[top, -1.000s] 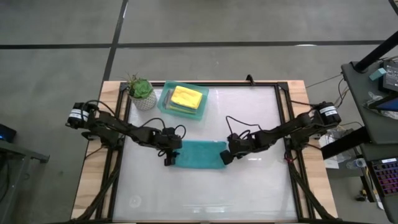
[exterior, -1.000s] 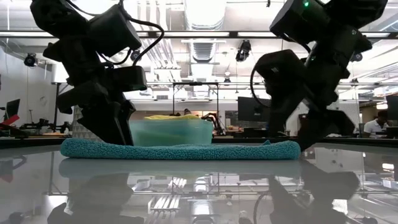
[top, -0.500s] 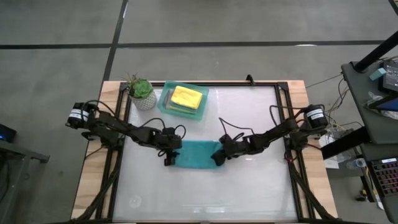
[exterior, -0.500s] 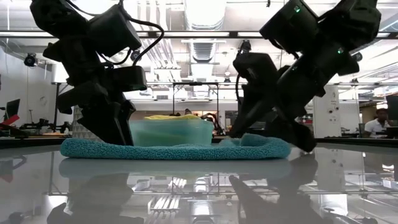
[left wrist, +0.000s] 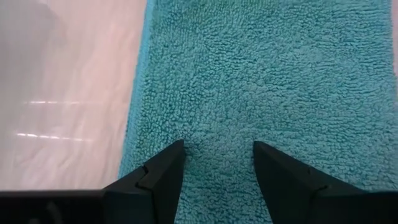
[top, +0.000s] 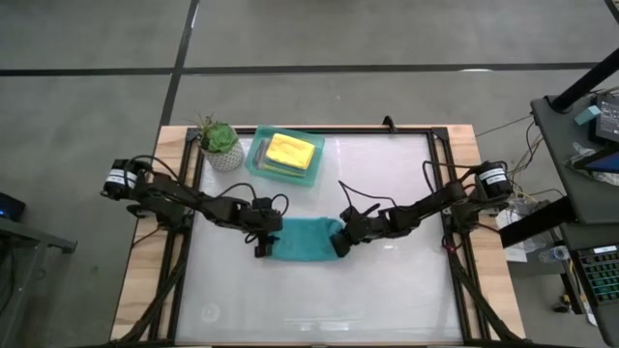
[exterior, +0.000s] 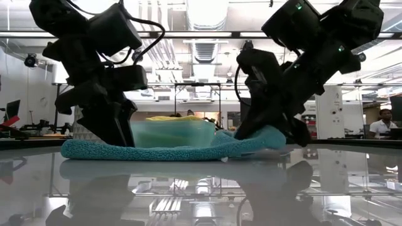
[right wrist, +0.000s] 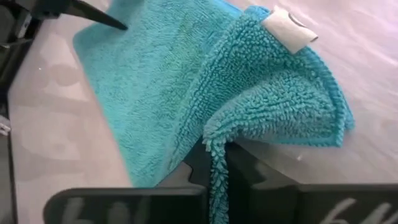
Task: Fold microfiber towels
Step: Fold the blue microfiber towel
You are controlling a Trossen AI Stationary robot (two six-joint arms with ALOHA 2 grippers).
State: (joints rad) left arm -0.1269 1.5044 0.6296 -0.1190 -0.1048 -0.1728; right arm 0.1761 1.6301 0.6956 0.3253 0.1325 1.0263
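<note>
A teal microfiber towel [top: 305,239] lies mid-table, its left part flat on the glass. My left gripper [top: 265,243] stands open at the towel's left end, fingertips down on the cloth [left wrist: 217,149]. My right gripper [top: 339,242] is shut on the towel's right end, which is raised off the table [exterior: 254,139] and curls over, with a white tag [right wrist: 289,28] on it. A yellow towel [top: 290,150] lies on top in the mint tray [top: 259,164] at the far left. My left gripper rests its two open fingertips [left wrist: 166,163] on the towel's top face near its left end, slanting down from the table's left. The cloth under them lies flat on the table. My right gripper pinches the towel's right edge [right wrist: 215,148] between its two fingers, slanting down from the table's right. One layer or several, I cannot tell. That end is lifted and bent over slack; the remainder lies on the table.
A small potted plant [top: 220,142] stands beside the tray at the far left corner. Bare glass table [top: 319,300] stretches toward the near edge and to the far right. A black frame rail [top: 447,193] runs along the table's sides.
My right gripper has moved toward the table's left, tipped and rolled, and shut on the towel's right end. That end has been pushed leftward and lifted, so the towel looks shorter. Its left end has stayed flat under my left gripper.
</note>
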